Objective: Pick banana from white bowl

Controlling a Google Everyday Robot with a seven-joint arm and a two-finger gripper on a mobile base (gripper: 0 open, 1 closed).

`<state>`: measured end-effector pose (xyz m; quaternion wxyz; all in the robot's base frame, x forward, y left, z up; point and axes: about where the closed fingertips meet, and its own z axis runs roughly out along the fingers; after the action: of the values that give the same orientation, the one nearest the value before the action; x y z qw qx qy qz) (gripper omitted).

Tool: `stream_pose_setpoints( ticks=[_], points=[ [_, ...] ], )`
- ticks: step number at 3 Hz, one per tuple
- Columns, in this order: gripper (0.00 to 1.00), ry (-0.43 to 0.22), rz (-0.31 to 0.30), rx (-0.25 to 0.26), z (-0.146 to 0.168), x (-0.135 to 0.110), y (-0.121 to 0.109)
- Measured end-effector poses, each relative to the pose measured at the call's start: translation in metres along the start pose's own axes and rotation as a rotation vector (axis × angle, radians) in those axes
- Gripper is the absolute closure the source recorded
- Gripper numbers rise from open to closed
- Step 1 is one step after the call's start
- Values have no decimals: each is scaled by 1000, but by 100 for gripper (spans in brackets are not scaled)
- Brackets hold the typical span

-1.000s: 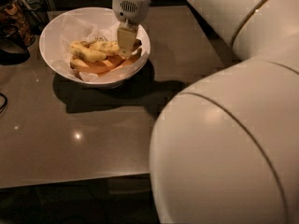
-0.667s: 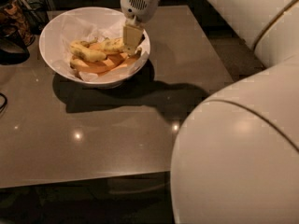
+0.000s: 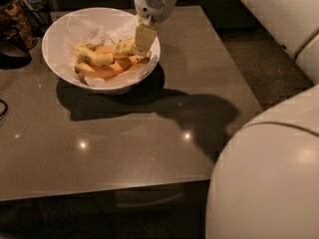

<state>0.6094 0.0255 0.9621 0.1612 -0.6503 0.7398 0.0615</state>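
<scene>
The white bowl (image 3: pixel 60 29) stands at the table's far left, lined with crinkled white paper. A yellow spotted banana (image 3: pixel 123 47) lies in its right half, its right end hidden behind my gripper. My gripper (image 3: pixel 143 40) reaches down from above into the bowl's right side, right at that end of the banana. I cannot tell whether it touches the banana. A second yellow banana (image 3: pixel 93 55) lies to the left of it. Smooth orange curved pieces (image 3: pixel 107 69) lie under both.
The bowl sits on a dark glossy table (image 3: pixel 124 148). Dark objects (image 3: pixel 12 39) stand on the table's back left. My white arm body (image 3: pixel 269 178) fills the lower right. Floor shows beyond the table's right edge (image 3: pixel 269 59).
My gripper has shifted slightly right over the bowl's right side. The large arm body has swung right, uncovering more of the table. The bananas lie as before.
</scene>
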Motion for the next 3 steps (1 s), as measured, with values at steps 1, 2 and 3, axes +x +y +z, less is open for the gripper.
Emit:
stream_pose_setpoints(
  ticks=[1, 2, 3],
  points=[
    [100, -25, -26, 37, -12, -9, 1],
    [100, -88, -49, 61, -31, -17, 4],
    [100, -150, -74, 78, -47, -21, 9]
  ],
)
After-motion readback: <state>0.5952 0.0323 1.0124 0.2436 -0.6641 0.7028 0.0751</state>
